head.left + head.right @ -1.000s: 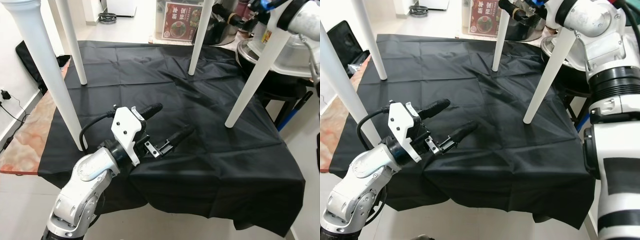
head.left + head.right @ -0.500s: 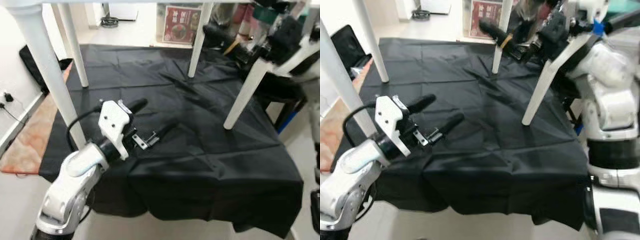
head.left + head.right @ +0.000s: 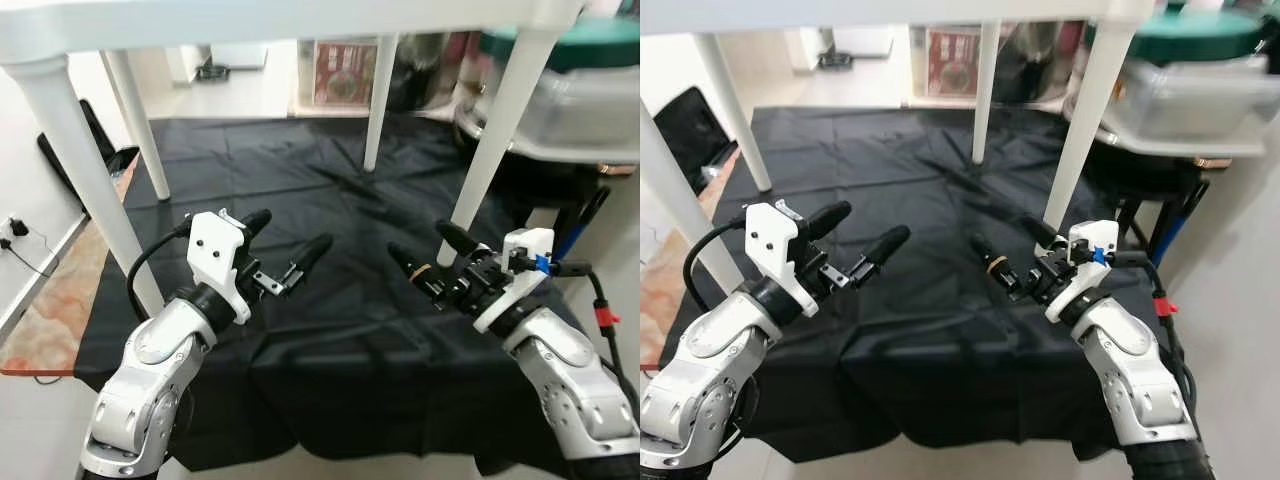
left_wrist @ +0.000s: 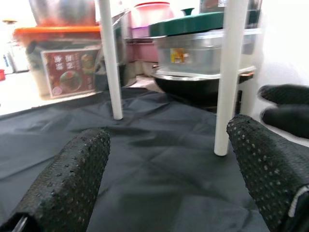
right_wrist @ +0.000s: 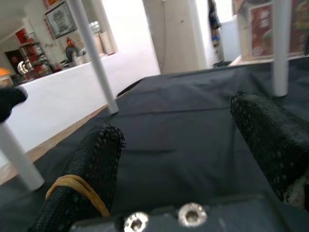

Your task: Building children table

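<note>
A white children's table stands upright on a black cloth (image 3: 330, 330). Its top (image 3: 250, 20) spans the upper edge of the eye views. The four white legs rest on the cloth: near left (image 3: 90, 190), far left (image 3: 135, 125), far right (image 3: 378, 100), near right (image 3: 495, 140). My left gripper (image 3: 292, 230) hovers open and empty over the cloth beside the near left leg. My right gripper (image 3: 417, 238) is open and empty too, just in front of the near right leg. A yellow rubber band (image 5: 72, 186) wraps one right finger. The left wrist view looks between its fingers (image 4: 67, 188) at two legs.
A dark stool at the right carries a big pot and a clear tub with a green lid (image 3: 590, 70). A red-labelled box (image 3: 345, 70) stands behind the cloth. A black bag (image 3: 95, 150) and a marbled mat (image 3: 50, 320) lie at the left, by a wall socket.
My right arm has come down from the near right leg's top to low over the cloth, open. The camera has dropped, so the tabletop shows. The left gripper stays open.
</note>
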Controlling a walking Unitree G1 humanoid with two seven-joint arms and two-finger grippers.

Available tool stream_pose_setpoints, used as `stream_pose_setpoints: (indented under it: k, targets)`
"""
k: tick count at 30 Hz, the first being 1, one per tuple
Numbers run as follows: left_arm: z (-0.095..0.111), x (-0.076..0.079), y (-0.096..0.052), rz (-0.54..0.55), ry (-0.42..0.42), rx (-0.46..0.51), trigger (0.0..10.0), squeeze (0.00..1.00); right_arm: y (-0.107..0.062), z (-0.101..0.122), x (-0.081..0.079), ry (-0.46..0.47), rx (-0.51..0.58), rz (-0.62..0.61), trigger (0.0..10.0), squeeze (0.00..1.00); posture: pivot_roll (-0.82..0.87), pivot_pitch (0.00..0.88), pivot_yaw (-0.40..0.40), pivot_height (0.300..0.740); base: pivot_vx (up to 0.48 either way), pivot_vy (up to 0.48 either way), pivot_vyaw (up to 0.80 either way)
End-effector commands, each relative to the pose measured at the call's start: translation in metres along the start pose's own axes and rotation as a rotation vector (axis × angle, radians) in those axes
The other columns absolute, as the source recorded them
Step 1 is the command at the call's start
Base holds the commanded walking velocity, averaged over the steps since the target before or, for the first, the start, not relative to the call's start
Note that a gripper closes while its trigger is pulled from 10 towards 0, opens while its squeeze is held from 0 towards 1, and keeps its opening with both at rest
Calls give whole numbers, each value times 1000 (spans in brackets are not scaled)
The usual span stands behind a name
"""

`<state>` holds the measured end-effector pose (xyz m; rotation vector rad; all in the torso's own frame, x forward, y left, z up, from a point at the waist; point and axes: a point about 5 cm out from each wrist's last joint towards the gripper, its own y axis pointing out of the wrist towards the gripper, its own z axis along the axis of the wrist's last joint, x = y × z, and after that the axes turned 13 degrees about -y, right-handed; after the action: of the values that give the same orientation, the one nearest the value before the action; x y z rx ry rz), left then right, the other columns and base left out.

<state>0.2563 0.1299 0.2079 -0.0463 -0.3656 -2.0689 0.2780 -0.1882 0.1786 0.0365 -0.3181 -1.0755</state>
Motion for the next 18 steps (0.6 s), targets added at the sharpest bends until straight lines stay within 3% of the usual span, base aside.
stream_pose_setpoints:
  k: [1, 9, 18]
  targets:
    - [-23, -8, -15, 107, -28, -70, 10000, 0, -10, -21, -27, 85, -102, 23, 10000, 0, -41, 32, -53, 740, 0, 0, 0]
    - [-36, -5, -25, 154, -49, -99, 10000, 0, -15, -23, -41, 139, -130, 48, 10000, 0, -29, 26, -62, 740, 0, 0, 0]
    - [-42, -6, -25, 185, -40, -113, 10000, 0, -12, -24, -43, 120, -112, -11, 10000, 0, -34, 23, -53, 740, -305, 0, 0]
